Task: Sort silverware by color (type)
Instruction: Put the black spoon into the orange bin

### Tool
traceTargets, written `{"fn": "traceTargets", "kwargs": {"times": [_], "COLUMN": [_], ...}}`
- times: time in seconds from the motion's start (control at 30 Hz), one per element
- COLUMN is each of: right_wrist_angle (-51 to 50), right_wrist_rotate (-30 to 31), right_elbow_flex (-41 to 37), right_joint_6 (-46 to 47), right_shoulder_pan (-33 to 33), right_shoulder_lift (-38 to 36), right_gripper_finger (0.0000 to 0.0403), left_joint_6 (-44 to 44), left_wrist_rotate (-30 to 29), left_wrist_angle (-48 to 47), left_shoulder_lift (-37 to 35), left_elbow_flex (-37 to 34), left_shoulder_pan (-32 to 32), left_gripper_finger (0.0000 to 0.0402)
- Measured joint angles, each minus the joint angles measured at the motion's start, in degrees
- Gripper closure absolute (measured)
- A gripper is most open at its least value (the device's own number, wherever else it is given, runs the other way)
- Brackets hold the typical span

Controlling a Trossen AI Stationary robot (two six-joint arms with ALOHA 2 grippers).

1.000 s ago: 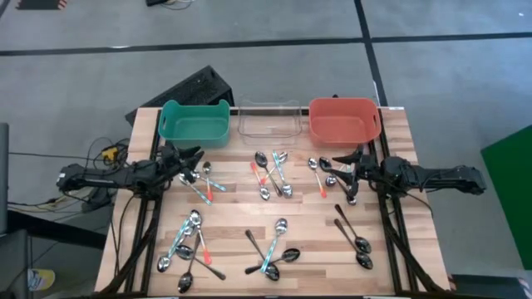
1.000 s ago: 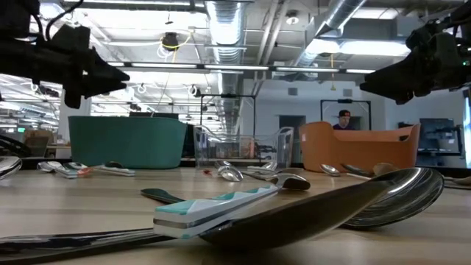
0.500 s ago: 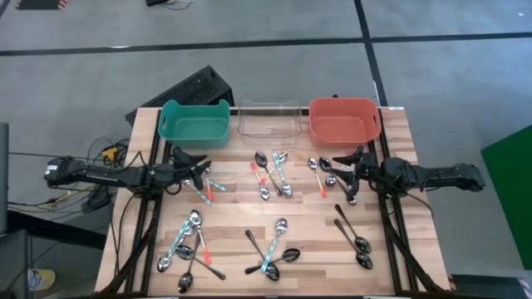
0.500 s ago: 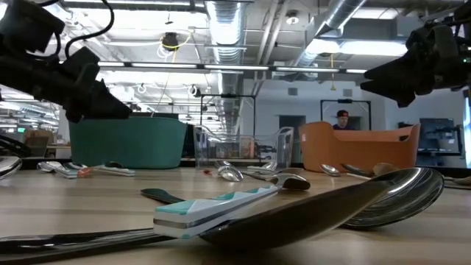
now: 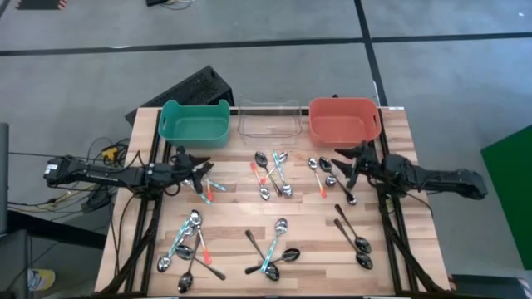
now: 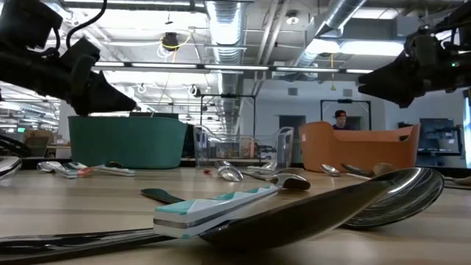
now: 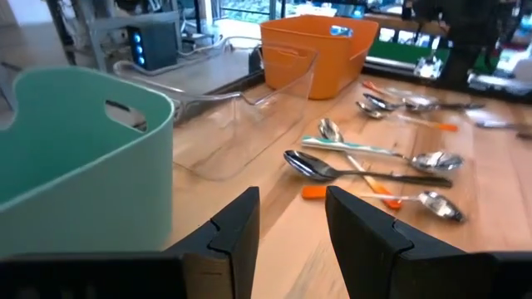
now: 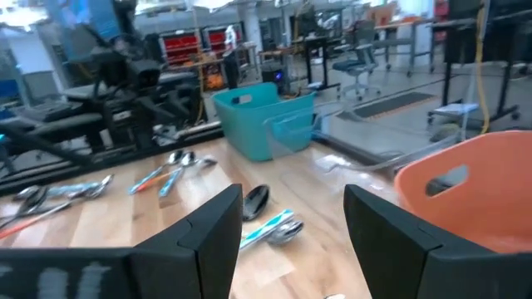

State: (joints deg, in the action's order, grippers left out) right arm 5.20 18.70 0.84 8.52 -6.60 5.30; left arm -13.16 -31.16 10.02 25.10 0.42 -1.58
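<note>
The silverware lies in loose clusters on the wooden table: one at the left [image 5: 205, 188], one at the far middle [image 5: 271, 174], one at the far right [image 5: 328, 174], and three along the near side [image 5: 187, 247] [image 5: 270, 253] [image 5: 353, 235]. The spoons have shiny bowls and orange, teal or dark handles. My left gripper [image 5: 199, 169] hovers open at the left cluster's far end, tipped slightly down, with nothing between its fingers [image 7: 237, 237]. My right gripper [image 5: 347, 160] hovers open and level beside the far right cluster, also with nothing between its fingers.
Three bins stand in a row along the far edge: teal [image 5: 194, 122], clear [image 5: 268, 120] and orange [image 5: 344, 119]. Bare wood lies between the spoon clusters. A person [image 6: 340, 118] shows in the room beyond the table.
My left gripper has reached out toward the table's middle and sunk, tipping its fingers downward, and it now hangs over the left cluster. Its fingers stay open. No spoon has moved.
</note>
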Motion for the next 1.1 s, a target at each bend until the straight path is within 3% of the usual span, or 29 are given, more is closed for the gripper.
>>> {"fn": "traceTargets", "kwargs": {"times": [0.13,0.27,0.5,0.83,1.1], "right_wrist_angle": [0.4,-2.9,-22.7,-36.2,-46.5], "right_wrist_rotate": [-0.1,-0.4,-0.3,-0.3,-0.6], "right_elbow_flex": [0.1,3.9,17.7,31.6,35.3], "right_joint_6": [-5.3,-6.5,-0.4,4.6,18.5], "right_shoulder_pan": [-1.9,-3.2,-3.7,-3.7,-3.7], "right_shoulder_lift": [0.0,0.0,2.5,17.0,29.0], "right_gripper_finger": [0.0168,0.0168,0.0168,0.0168,0.0168], "left_joint_6": [-3.5,-0.3,5.8,5.5,5.9], "left_wrist_rotate": [0.0,0.1,-1.1,-1.0,-1.2], "left_wrist_angle": [-0.5,-0.5,-6.8,-13.8,-24.5], "left_shoulder_lift": [0.5,1.3,4.6,7.7,10.0], "left_elbow_flex": [1.2,6.0,14.9,20.3,26.1], "left_shoulder_pan": [0.0,0.0,0.0,0.1,2.3], "left_gripper_finger": [0.0276,0.0276,0.0276,0.0276,0.0276]}}
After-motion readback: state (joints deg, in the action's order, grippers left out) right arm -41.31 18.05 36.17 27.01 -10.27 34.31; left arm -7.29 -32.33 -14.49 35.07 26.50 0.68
